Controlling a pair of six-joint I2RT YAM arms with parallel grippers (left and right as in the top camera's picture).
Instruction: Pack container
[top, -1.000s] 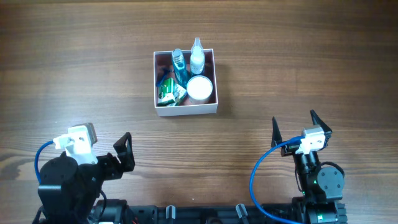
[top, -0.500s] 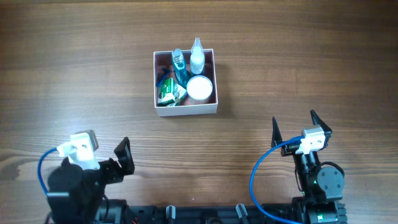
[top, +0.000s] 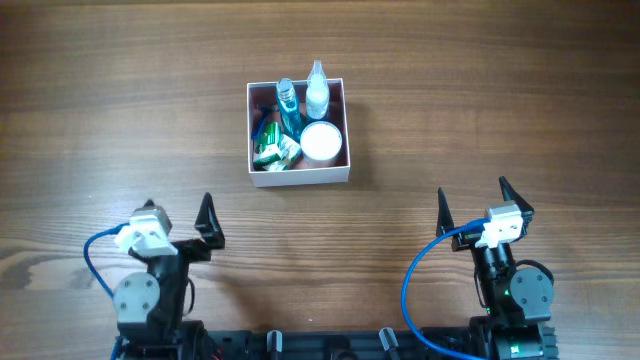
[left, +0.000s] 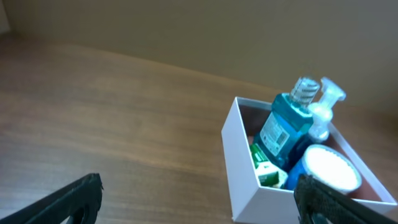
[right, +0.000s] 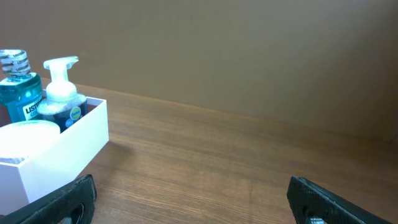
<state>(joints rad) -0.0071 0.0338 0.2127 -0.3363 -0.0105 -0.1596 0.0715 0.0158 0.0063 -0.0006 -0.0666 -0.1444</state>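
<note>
Both pincers are spread wide: the left gripper (top: 178, 213) and the right gripper (top: 471, 192) sit at the near edge of the wooden table (top: 520, 80), each well apart from the box, with plain wood in between. The container (top: 300, 177) is mid-table toward the far side, a bit nearer the left arm. It's pretty crammed inside. A blue mouthwash bottle (top: 287, 100) and a white pump bottle (top: 317, 90) stand side by side along the far wall, a round white-lidded jar (top: 321, 141) fills the near right corner, and a green packet (top: 270, 150) is wedged in the near left, its label too small to read.
</note>
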